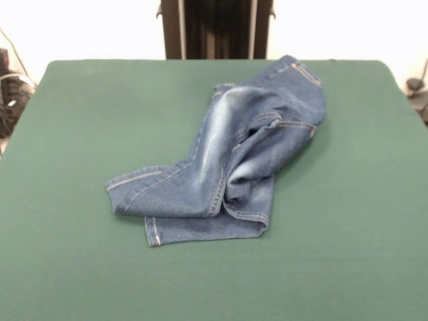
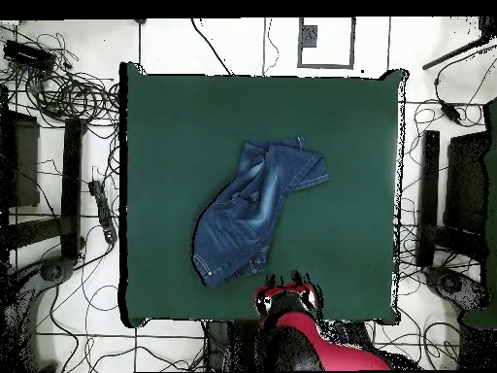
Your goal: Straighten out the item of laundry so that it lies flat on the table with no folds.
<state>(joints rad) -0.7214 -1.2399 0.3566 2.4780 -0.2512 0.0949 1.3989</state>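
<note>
Jaws open (arm (image 2: 291, 325) beside jeans (image 1: 231, 157))

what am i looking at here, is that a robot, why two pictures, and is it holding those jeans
Yes, it is a robot: one red and black arm standing at a table with a dark green top. The two pictures show the same moment from two cameras. One looks across the table toward the robot; the arm does not reach into that picture. The other looks straight down from above, with the arm at the bottom edge.

On the table lies a small pair of blue jeans, crumpled, with the legs folded over each other rather than spread flat. Cables lie on the floor around the table.

Nothing is held. The end effector sits at the table's edge, apart from the jeans; it is open.
</note>
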